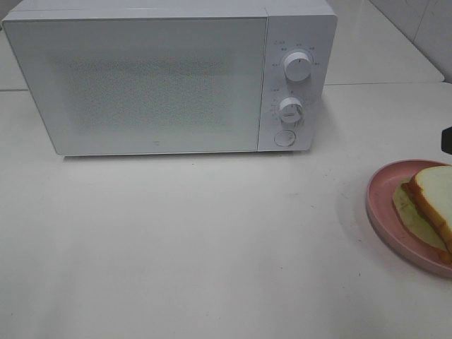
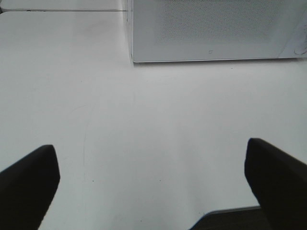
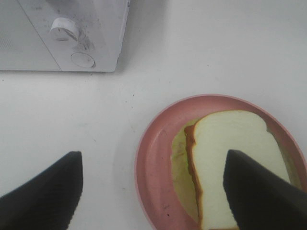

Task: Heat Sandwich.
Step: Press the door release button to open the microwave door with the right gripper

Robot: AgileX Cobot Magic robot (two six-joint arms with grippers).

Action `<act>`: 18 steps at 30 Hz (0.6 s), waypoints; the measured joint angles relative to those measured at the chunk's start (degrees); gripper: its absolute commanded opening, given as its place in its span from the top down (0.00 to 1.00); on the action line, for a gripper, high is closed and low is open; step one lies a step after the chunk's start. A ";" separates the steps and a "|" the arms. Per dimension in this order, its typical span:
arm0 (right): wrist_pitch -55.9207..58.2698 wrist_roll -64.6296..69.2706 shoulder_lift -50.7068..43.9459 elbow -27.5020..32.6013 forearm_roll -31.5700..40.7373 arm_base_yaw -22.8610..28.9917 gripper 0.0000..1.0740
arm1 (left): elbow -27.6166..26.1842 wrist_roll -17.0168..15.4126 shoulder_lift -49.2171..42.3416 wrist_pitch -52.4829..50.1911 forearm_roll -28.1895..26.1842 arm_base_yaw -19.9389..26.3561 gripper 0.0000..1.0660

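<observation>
My right tool (image 3: 151,158) is spread above the plate (image 3: 158,191); I'd pinch its rim, clear of the sandwich (image 3: 230,139). My left tool (image 2: 149,146) is spread too.

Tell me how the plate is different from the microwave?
The plate is pink and round; the microwave is white and boxy. The plate lies low and open with the sandwich on it; the microwave stands tall with its door shut. Both sit on the white table.
</observation>
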 measured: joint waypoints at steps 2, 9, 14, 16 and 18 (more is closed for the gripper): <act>-1.20 0.34 0.97 0.00 0.00 0.00 0.29 | 0.00 0.00 0.00 0.00 0.00 0.00 0.09; -11.46 1.60 10.71 0.00 -0.29 0.00 0.29 | 0.00 0.00 0.00 0.00 0.00 0.00 0.09; -16.96 1.66 15.47 0.00 -0.29 0.00 0.29 | 0.00 0.00 0.00 0.00 0.00 0.00 0.09; -22.40 1.15 18.51 0.00 -0.29 0.00 0.29 | 0.00 0.00 0.00 0.00 0.00 0.00 0.09; -24.24 0.69 19.48 0.00 -0.29 0.00 0.29 | 0.00 0.00 0.00 0.00 0.00 0.00 0.09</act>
